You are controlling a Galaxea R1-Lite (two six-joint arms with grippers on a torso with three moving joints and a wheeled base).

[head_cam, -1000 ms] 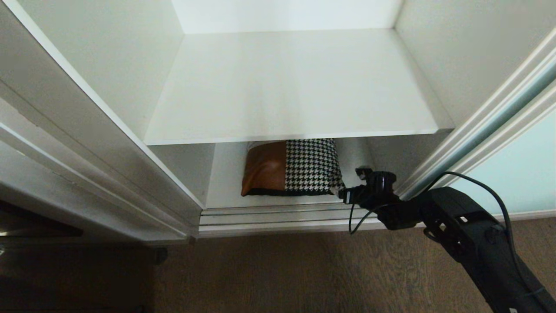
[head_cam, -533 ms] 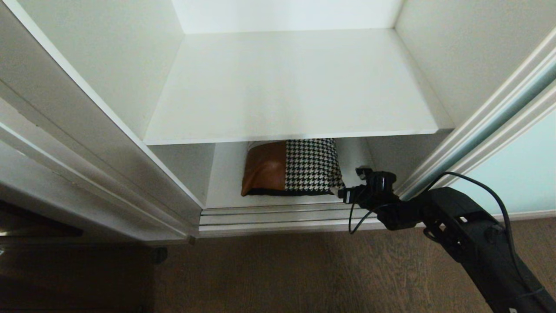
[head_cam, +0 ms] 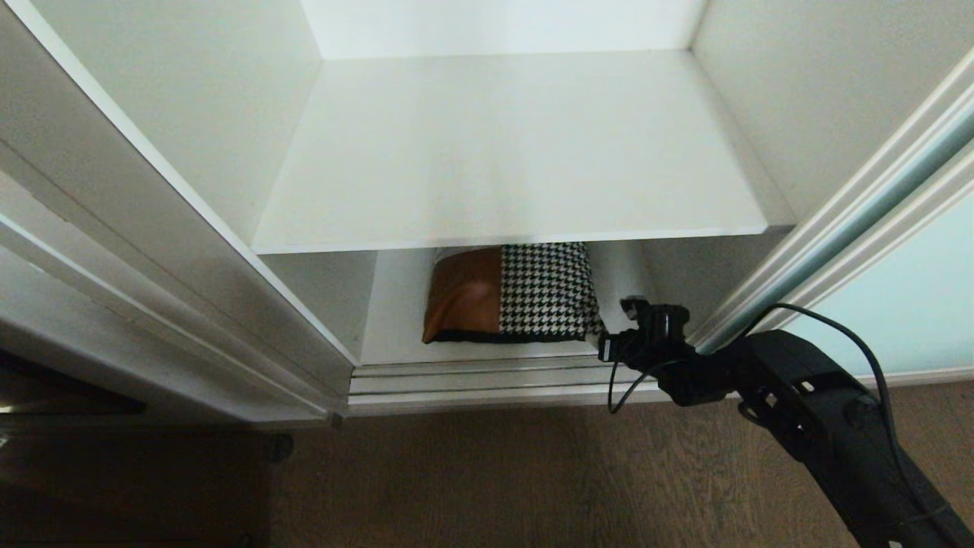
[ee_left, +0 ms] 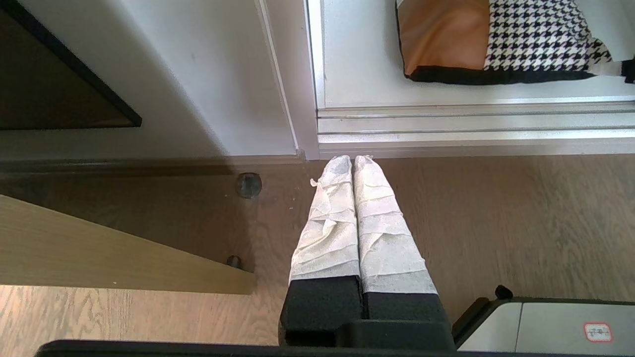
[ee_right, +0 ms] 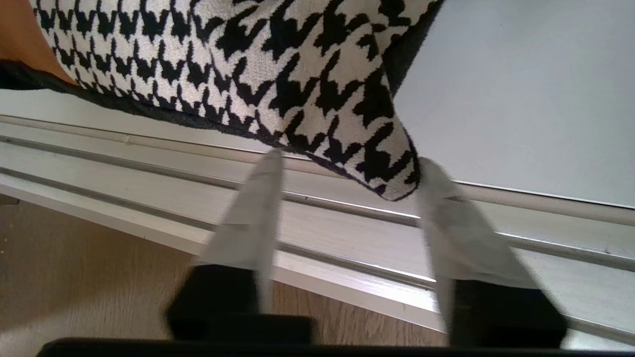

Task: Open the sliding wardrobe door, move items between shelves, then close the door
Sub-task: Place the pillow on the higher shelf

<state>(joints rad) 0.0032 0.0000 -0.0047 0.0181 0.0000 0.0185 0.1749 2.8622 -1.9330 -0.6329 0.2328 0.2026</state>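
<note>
Frosted pale aqua glass sliding wardrobe door (head_cam: 905, 304) already pushed aside at right, compartment open. Soft square cushion (head_cam: 511, 293), houndstooth black-and-white with a tan-orange patch, lying on the bottom matte white shelf (head_cam: 396, 320), tucked under the front edge of the wide bare white shelf above (head_cam: 510, 144). Right gripper (ee_right: 342, 173) down at the cushion's near right corner, pale wrapped fingers (ee_right: 258, 198) apart and straddling that corner, blurred, apparently not yet clamped. Left gripper (ee_left: 353, 163) parked low over the brown wood floor (ee_left: 496, 223), wrapped fingers pressed together on nothing, tips just short of the silvery door track (ee_left: 446, 124).

Opening done; lift to another shelf and closing of the door judged still ahead. Little headroom between cushion and upper shelf edge, so likely a pull outward across the ridged track before any rise. Door frame close on the arm's right; open floor in front; ample free surface on the upper board
</note>
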